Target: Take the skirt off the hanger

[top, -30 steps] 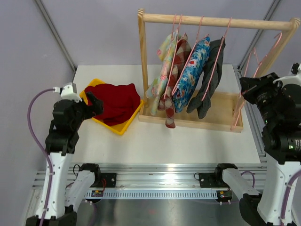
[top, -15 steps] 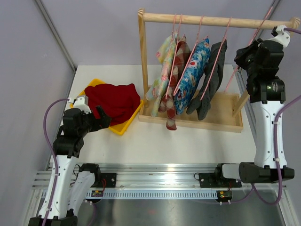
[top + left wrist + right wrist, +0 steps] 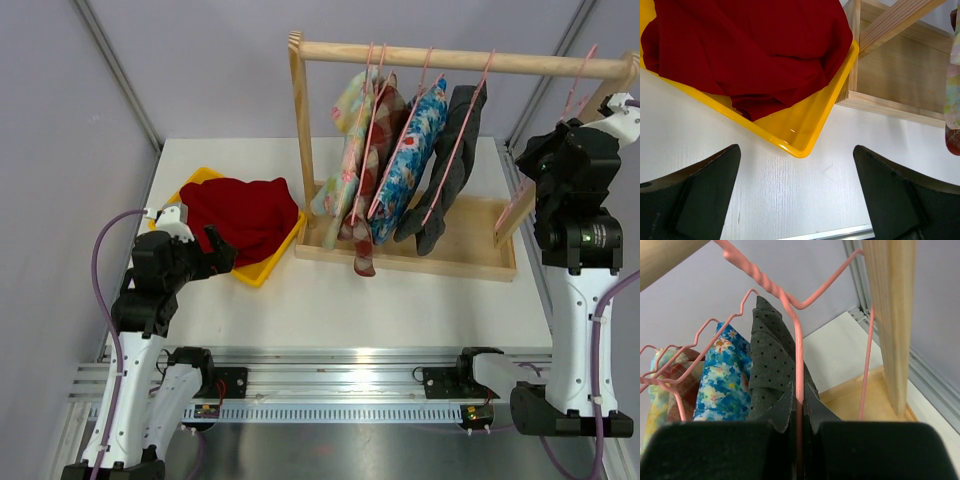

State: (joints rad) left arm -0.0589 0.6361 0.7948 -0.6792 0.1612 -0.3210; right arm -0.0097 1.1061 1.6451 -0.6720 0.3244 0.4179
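The dark red skirt (image 3: 243, 215) (image 3: 750, 45) lies bunched in the yellow tray (image 3: 262, 270) (image 3: 805, 135), off any hanger. My left gripper (image 3: 215, 250) (image 3: 796, 150) hovers over the white table just in front of the tray's near corner, jaws wide open and holding nothing. My right gripper (image 3: 533, 165) (image 3: 799, 390) is raised at the rack's right end, shut on the wire of a bare pink hanger (image 3: 580, 80) (image 3: 798, 340). The hanger's hook is up at the wooden rod (image 3: 460, 52).
The wooden rack stands on the table with its base board (image 3: 470, 262) beside the tray. Several garments hang from it on pink hangers, among them a blue floral one (image 3: 405, 165) (image 3: 720, 375) and a grey dotted one (image 3: 450, 160) (image 3: 772, 365). The rack's right post (image 3: 890, 315) is close to my right gripper.
My right arm moved across, already raised, bringing the bare hanger to the rod, then dropped slightly. My left arm came down near the tray, then held still.
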